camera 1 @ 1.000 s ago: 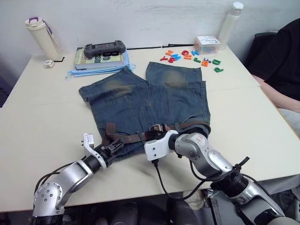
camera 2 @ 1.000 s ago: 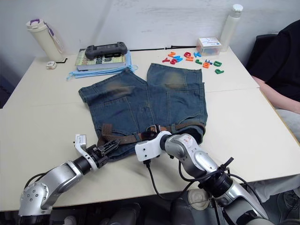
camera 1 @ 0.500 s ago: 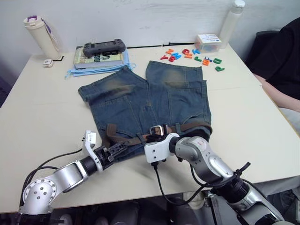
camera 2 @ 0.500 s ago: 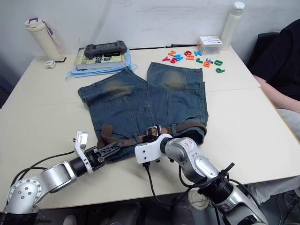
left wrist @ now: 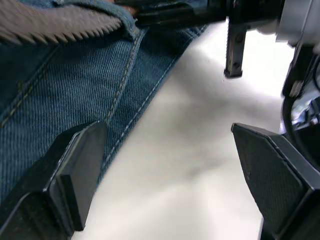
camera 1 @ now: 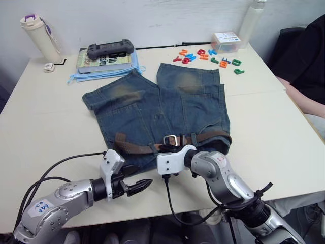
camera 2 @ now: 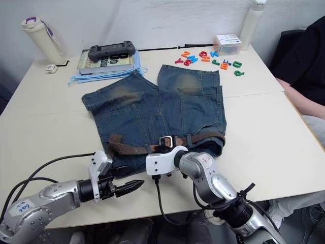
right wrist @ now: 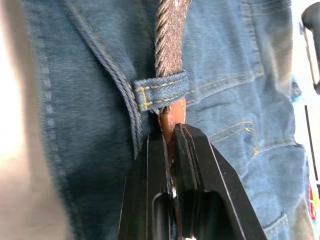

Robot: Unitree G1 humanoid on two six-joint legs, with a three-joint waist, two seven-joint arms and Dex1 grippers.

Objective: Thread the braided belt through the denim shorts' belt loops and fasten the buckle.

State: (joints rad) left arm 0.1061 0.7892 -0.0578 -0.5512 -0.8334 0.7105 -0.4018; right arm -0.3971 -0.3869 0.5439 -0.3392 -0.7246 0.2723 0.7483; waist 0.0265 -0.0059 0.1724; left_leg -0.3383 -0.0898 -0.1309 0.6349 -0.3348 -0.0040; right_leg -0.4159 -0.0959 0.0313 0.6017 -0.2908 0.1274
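The denim shorts lie flat mid-table, waistband toward me. The braided belt runs along that waistband, and its metal buckle lies at the middle. In the right wrist view, the brown strap passes under a belt loop. Just past the loop, my right gripper is shut on the tan leather tip. My left gripper straddles the shorts' front edge, one finger over the denim and the other over bare table. Its fingers stand wide open and hold nothing, with the waistband's left end beside them.
At the back left are a book with a game controller on it, blue face masks and a cream bottle. Coloured letters, a small box and a white bottle stand back right. A person's dark sleeve is at the right edge.
My left gripper has opened and drawn back to the shorts' front edge. The right gripper has closed at the waistband's middle. The camera has shifted slightly.
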